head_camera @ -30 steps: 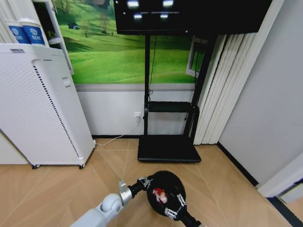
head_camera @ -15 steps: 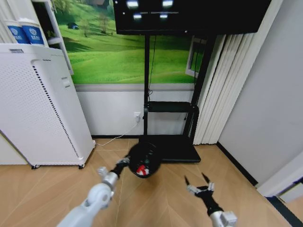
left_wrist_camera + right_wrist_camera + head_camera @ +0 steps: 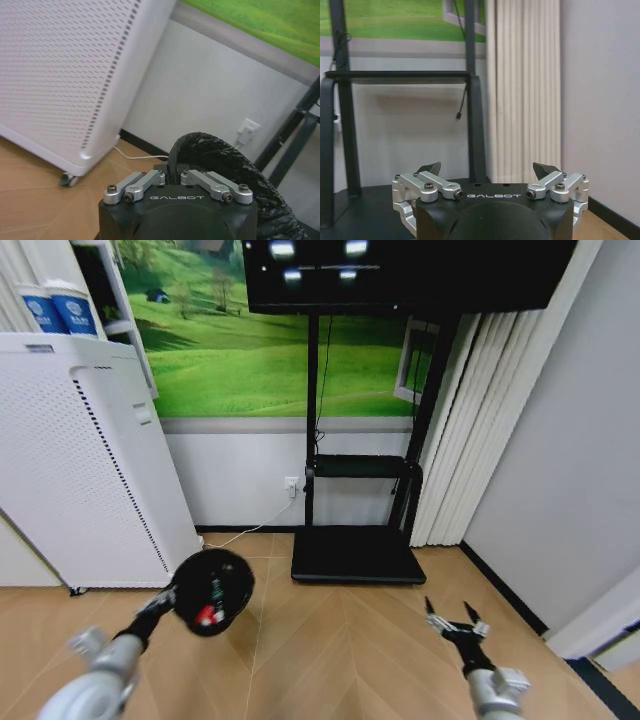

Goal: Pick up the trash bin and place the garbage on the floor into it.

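Red garbage (image 3: 205,616) inside trash bin (image 3: 228,578)

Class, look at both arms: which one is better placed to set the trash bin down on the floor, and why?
Probably the left. Its claw is shut on the trash bin, held above the floor with red garbage inside. The right claw is open, holds nothing and is well apart from the bin.
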Tool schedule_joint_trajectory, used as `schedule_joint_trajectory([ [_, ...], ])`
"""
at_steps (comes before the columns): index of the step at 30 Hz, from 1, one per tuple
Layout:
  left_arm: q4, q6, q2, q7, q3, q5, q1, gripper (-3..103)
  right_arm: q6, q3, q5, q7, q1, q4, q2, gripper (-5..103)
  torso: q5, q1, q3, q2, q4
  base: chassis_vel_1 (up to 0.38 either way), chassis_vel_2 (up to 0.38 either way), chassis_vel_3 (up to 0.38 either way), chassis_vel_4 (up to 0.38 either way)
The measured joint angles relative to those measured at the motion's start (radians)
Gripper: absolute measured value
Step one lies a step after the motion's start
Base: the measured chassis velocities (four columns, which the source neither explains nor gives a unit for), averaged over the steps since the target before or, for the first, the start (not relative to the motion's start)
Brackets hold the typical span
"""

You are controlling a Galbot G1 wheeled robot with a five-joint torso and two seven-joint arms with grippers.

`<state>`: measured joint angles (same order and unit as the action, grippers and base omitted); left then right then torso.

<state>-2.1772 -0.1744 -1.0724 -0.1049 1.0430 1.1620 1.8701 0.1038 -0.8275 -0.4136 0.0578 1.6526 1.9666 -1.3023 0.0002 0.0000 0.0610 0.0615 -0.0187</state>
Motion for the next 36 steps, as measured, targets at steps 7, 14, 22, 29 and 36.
schedule_joint_trajectory([
  [7,-0.011,0.030,-0.135,0.108,0.176,-0.016,0.176,7,-0.001,-0.027,-0.035,0.005,-0.022,-0.036,0.000,100,-0.0002,0.000,0.000,0.000,0.0004,0.000,0.000,0.000,0.000],
  [14,0.139,0.217,-0.271,0.218,0.280,-0.086,0.309,7,0.027,-0.018,-0.057,-0.008,-0.040,-0.080,0.010,100,0.0000,0.000,0.000,0.000,0.0007,0.000,0.000,0.000,0.000],
  [22,0.199,0.231,-0.355,0.264,0.272,-0.132,0.268,7,0.031,0.001,-0.057,-0.031,-0.050,-0.107,0.016,100,-0.0003,0.000,0.000,0.000,0.0003,0.000,0.000,0.000,0.000],
  [29,0.193,0.206,-0.376,0.283,0.242,-0.169,0.242,7,0.052,0.003,-0.065,-0.034,-0.050,-0.127,0.029,100,0.0000,0.000,0.000,0.000,0.0002,0.000,0.000,0.000,0.000],
  [36,0.191,0.163,-0.391,0.279,0.215,-0.185,0.226,7,0.076,0.000,-0.072,-0.039,-0.043,-0.149,0.036,100,-0.0004,0.000,0.000,0.000,0.0005,0.104,0.113,-0.126,-0.111],
])
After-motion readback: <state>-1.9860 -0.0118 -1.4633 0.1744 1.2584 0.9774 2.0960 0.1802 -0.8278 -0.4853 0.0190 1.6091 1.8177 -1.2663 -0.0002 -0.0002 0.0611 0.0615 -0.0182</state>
